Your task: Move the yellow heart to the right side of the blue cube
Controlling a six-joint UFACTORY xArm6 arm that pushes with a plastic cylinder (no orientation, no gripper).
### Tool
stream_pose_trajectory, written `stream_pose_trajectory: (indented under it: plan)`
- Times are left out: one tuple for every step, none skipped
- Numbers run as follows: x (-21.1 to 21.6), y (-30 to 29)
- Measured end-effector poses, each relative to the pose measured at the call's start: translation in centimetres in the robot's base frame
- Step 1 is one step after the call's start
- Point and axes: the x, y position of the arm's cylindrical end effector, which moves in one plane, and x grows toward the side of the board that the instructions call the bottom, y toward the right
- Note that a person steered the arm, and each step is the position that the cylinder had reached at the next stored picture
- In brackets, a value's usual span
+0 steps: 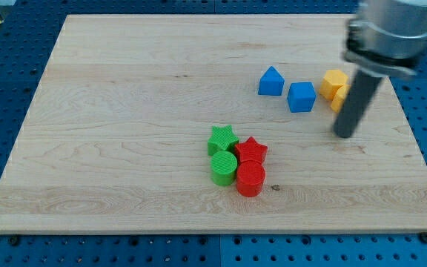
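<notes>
The blue cube sits at the upper right of the wooden board. Two yellow blocks lie just to its right: a yellow block with flat sides, and a second yellow block below it, partly hidden by my rod; I cannot tell which is the heart. My tip is on the board below and slightly right of the yellow blocks, to the lower right of the blue cube. It touches no block that I can see.
A blue house-shaped block lies left of the blue cube. Near the board's middle bottom a cluster holds a green star, a green cylinder, a red star and a red cylinder.
</notes>
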Motion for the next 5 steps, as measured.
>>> stream_pose_trajectory:
  plan:
    - [-2.1,5.4]
    - [-4.4,4.5]
    - [-5.3,1.4]
    - [-6.2,-1.3]
    - [-6.5,-2.7]
